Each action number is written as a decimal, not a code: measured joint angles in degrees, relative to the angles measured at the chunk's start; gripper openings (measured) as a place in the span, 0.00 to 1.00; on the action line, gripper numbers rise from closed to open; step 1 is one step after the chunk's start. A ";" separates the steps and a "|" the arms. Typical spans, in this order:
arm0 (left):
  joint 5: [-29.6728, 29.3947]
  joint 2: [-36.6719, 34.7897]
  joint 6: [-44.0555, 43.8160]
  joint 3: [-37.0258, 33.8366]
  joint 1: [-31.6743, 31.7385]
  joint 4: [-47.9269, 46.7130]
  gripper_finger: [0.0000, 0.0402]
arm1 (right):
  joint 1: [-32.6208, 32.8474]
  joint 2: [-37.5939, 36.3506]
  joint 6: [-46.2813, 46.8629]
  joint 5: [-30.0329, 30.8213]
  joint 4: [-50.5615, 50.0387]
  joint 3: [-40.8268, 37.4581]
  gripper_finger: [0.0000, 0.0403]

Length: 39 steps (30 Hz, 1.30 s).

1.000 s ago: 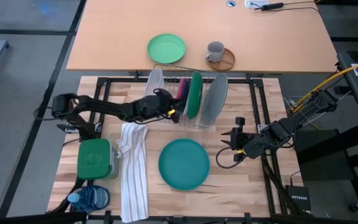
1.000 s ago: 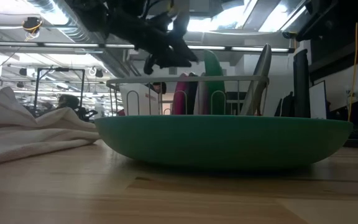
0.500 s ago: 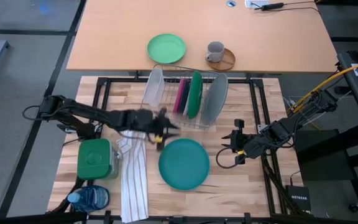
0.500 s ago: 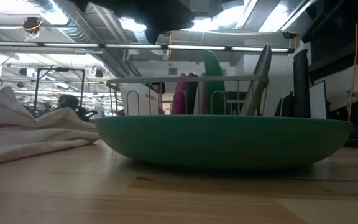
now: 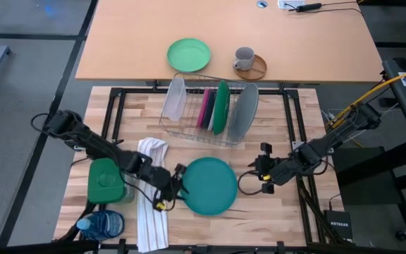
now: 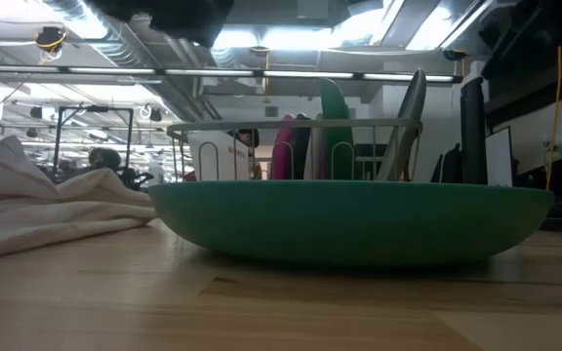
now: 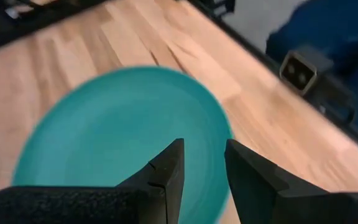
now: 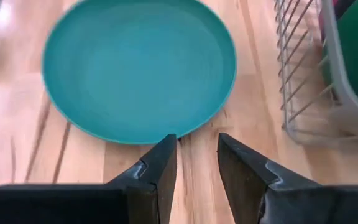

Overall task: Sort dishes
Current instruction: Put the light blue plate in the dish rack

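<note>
Pale wooden planks make up the surface (image 5: 259,204), and a teal-green plate (image 5: 208,185) lies flat near its front middle, empty and right side up. Behind it stands a wire dish rack (image 5: 189,134) holding the other dishes on edge: a light grey plate (image 5: 176,99) at one end, then a purple-pink plate (image 5: 204,107), a dark green plate (image 5: 220,107), and another grey plate (image 5: 242,113) leaning at the far end; a charcoal one stands between the purple-pink and dark green ones. The left end effector (image 5: 177,185) hovers above the teal-green plate's left rim, its two fingers (image 7: 166,177) parted with a narrow gap and nothing between them; they do not touch the rim. The right end effector (image 5: 262,173) is just beside the plate's right edge, facing it, fingers (image 8: 157,168) released and apart, clear of the plate. A white striped cloth (image 5: 151,194) lies left of the plate, partly under the left arm, with a green lidded box (image 5: 106,180) beside it and a blue bottle (image 5: 99,226) at the front left corner. On the tan desk (image 5: 316,49) beyond the rack rest a small mint-green plate (image 5: 188,54) and a grey mug (image 5: 243,58) on a round wooden coaster (image 5: 259,69).
</note>
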 joint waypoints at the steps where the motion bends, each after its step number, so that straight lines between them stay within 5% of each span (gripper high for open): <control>1: -0.42 0.96 0.24 0.00 -0.59 0.00 0.27 | 0.00 0.87 0.81 -0.02 -0.04 0.00 0.30; 17: -2.88 13.99 5.84 0.00 -3.64 0.02 0.27 | 0.00 14.95 6.19 -4.96 5.81 0.00 0.30; 23: -13.18 17.46 10.80 0.00 -3.62 0.23 0.27 | 0.00 17.25 6.18 -4.97 6.45 0.00 0.30; 27: -15.11 18.86 15.04 0.06 -3.60 0.42 0.26 | 0.00 17.34 6.17 -4.96 6.47 0.00 0.30; 33: -15.18 19.21 16.11 0.09 -3.68 0.79 0.11 | 0.00 17.34 6.15 -4.96 7.31 0.00 0.30; 39: -16.21 19.12 4.24 0.11 -3.53 8.68 0.04 | 0.00 14.75 4.82 -4.93 7.30 0.00 0.30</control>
